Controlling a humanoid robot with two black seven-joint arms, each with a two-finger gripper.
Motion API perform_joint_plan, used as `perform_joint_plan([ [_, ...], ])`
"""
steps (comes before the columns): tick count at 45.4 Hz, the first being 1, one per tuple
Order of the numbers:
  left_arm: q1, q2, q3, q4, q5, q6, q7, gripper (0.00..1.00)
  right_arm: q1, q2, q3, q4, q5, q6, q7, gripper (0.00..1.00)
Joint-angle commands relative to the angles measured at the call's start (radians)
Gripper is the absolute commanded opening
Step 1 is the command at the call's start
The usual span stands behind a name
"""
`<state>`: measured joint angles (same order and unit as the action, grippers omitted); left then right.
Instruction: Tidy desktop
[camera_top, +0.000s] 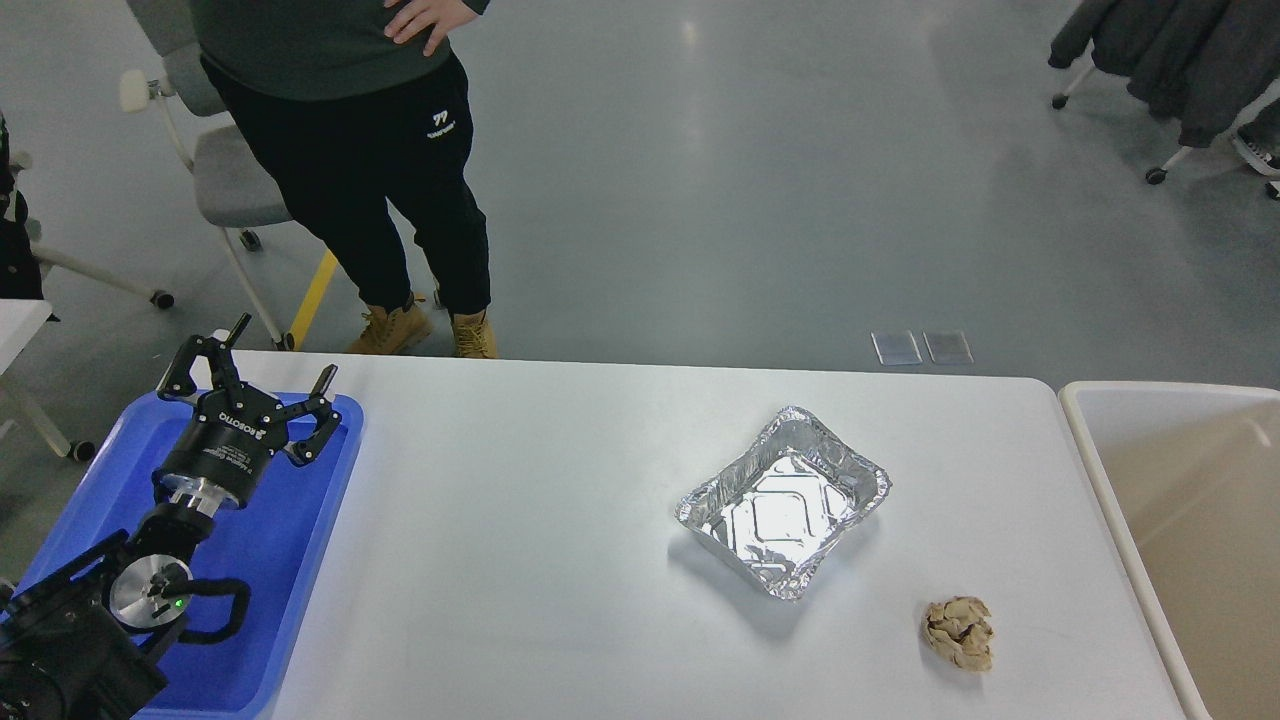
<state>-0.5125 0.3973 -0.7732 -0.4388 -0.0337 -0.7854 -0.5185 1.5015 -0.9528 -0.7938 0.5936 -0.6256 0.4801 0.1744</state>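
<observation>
The white desktop (560, 520) fills the lower view. An empty foil tray (783, 500) stands on it right of centre. A crumpled brown paper ball (959, 632) lies near the front right. My left gripper (278, 352) is open and empty above the far end of the blue plastic tray (270, 560) at the left. My right gripper is out of view.
A beige rimmed bin (1190, 530) stands off the desktop's right end. A person (350, 150) stands behind the far left edge, next to a grey wheeled chair (215, 170). Coats (1170, 50) hang at the far right.
</observation>
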Motion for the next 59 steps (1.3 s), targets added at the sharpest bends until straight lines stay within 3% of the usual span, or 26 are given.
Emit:
perform_joint_plan([
  [1,0.000,0.000,-0.001,0.000,0.000,0.000,0.000,0.99,0.359,-0.001,-0.223,0.141,-0.029,0.080,0.002,1.00],
  [6,0.000,0.000,0.000,0.000,0.000,0.000,0.000,0.99,0.502,0.015,-0.274,0.204,-0.029,0.100,-0.001,1.00],
  [18,0.000,0.000,0.000,0.000,0.000,0.000,0.000,0.99,0.624,0.123,-0.275,0.218,-0.033,0.180,-0.001,1.00],
  [28,0.000,0.000,0.000,0.000,0.000,0.000,0.000,0.99,0.709,0.172,-0.278,0.370,-0.025,0.183,-0.003,1.00],
  [33,0.000,0.000,0.000,0.000,0.000,0.000,0.000,0.99,0.736,0.204,-0.277,0.429,-0.023,0.242,-0.003,1.00],
  [37,0.000,0.000,0.000,0.000,0.000,0.000,0.000,0.99,0.750,0.219,-0.278,0.468,-0.020,0.305,-0.004,1.00],
  [59,0.000,0.000,0.000,0.000,-0.002,0.000,0.000,0.99,0.631,0.315,-0.277,0.604,0.032,0.305,-0.004,1.00],
])
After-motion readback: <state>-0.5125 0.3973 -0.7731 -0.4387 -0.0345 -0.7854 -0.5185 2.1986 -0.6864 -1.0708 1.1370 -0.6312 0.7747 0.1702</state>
